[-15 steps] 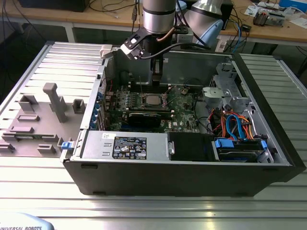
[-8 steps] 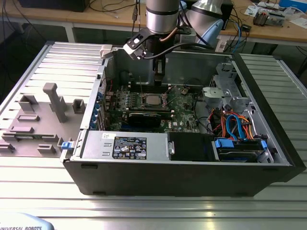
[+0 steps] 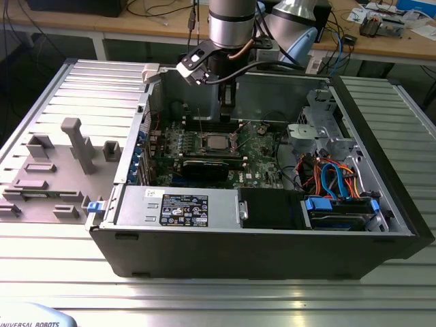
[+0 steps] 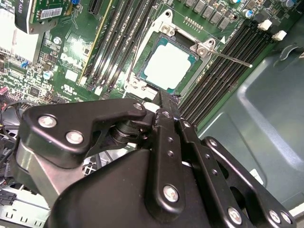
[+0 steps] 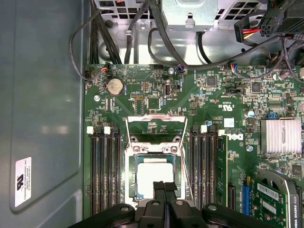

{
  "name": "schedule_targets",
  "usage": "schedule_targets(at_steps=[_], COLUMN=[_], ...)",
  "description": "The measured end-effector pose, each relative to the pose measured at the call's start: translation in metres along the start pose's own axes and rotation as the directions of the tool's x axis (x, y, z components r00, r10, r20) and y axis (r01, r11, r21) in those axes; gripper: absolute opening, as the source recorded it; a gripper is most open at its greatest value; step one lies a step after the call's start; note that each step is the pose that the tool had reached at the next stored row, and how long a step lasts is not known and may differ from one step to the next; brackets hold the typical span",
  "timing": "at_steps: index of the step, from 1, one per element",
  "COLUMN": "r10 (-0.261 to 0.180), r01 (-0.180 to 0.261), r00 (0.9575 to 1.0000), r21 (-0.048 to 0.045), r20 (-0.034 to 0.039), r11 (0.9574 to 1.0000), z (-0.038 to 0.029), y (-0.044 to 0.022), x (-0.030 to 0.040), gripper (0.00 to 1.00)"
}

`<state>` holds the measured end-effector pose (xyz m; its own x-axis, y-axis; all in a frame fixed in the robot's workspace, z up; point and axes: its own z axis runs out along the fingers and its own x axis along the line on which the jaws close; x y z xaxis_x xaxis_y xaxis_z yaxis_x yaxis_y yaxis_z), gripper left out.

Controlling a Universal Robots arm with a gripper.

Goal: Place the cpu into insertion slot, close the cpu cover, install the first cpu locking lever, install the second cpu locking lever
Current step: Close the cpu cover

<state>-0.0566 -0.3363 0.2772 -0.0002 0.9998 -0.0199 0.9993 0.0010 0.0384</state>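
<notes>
Cpu point(image 5: 154, 173) seated in insertion slot point(image 5: 154, 150), cpu cover point(image 5: 154, 117) open

The grey chip lies flat in the socket on the green board, the hinged frame swung back beside it. The tool point(image 5: 164, 184), clenched on nothing, hangs over the chip's edge inside the computer case point(image 3: 272, 252).

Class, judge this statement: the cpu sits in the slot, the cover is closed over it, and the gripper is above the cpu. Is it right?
Not quite. The cover is open, swung back from the slot, as the first wrist view shows. The cpu does sit in the slot, and the gripper is above it.
</notes>
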Motion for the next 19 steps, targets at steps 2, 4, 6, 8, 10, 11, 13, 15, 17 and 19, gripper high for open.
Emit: schedule_targets(at_steps=[2, 4, 6, 8, 10, 11, 13, 15, 17, 19], r10=[0.0, 0.0, 0.0, 0.0, 0.0, 0.0, 0.0, 0.0, 0.0, 0.0], r01=[0.0, 0.0, 0.0, 0.0, 0.0, 0.0, 0.0, 0.0, 0.0, 0.0], r00=[1.0, 1.0, 1.0, 1.0, 1.0, 1.0, 1.0, 1.0, 1.0, 1.0], r21=[0.0, 0.0, 0.0, 0.0, 0.0, 0.0, 0.0, 0.0, 0.0, 0.0], r20=[0.0, 0.0, 0.0, 0.0, 0.0, 0.0, 0.0, 0.0, 0.0001, 0.0], r11=[1.0, 1.0, 1.0, 1.0, 1.0, 1.0, 1.0, 1.0, 1.0, 1.0], z=[0.0, 0.0, 0.0, 0.0, 0.0, 0.0001, 0.0001, 0.0002, 0.0003, 0.0003], y=[0.0, 0.0001, 0.0002, 0.0005, 0.001, 0.0016, 0.0034, 0.0051, 0.0071, 0.0077], x=[0.0, 0.0, 0.0, 0.0, 0.0, 0.0001, 0.0, 0.0, 0.0, 0.0], gripper=[0.11, 0.11, 0.11, 0.11, 0.11, 0.11, 0.11, 0.11, 0.11, 0.11])
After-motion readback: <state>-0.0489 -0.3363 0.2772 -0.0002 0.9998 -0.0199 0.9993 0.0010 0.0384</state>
